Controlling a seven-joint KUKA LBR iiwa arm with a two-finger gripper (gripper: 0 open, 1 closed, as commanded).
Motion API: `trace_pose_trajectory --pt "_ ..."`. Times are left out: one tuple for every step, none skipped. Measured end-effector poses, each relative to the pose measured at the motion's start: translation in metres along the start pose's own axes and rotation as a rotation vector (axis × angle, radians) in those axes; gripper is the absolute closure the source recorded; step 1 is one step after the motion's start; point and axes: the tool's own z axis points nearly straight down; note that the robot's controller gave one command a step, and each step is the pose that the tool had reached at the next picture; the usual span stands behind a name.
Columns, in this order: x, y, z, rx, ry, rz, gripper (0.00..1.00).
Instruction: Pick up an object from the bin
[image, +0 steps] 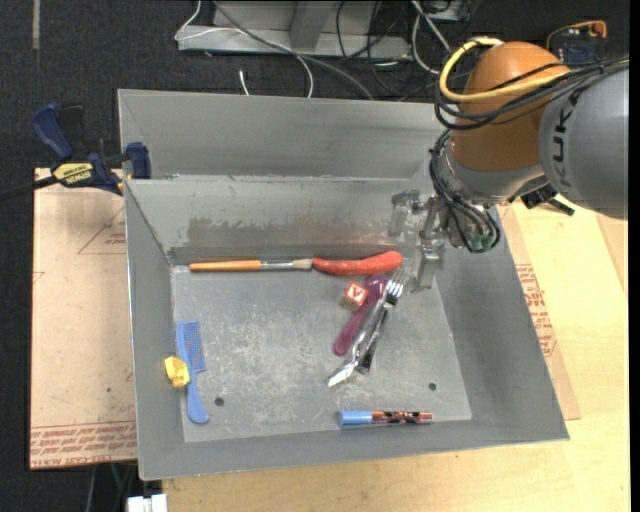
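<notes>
My gripper (424, 245) hangs at the bin's right back, just above and right of the red end of a long tool (358, 265). That tool has a thin orange-and-metal handle lying along the back wall toward the left. Just below the gripper, a purple plastic utensil (356, 320) and a metal fork (368, 340) lie crossed, slanting down to the left. A small red-and-white cube (355, 294) sits beside them. I see nothing held in the gripper.
A blue comb (192, 370) with a small yellow piece (177, 372) beside it lies at the front left. A blue-and-red marker (385, 417) lies near the front wall. The arm with its orange dome comes in over the right rim.
</notes>
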Motion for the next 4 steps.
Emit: trace_pose_trajectory --pt "-0.001 0.0 -0.005 0.001 -0.008 -0.002 0.0" --pt "0.044 0.021 0.116 0.001 -0.011 -0.455 0.0" --pt "0.031 0.038 0.056 0.003 -0.014 -0.501 0.0" --pt "0.052 0.046 0.096 -0.002 -0.005 -0.648 0.0"
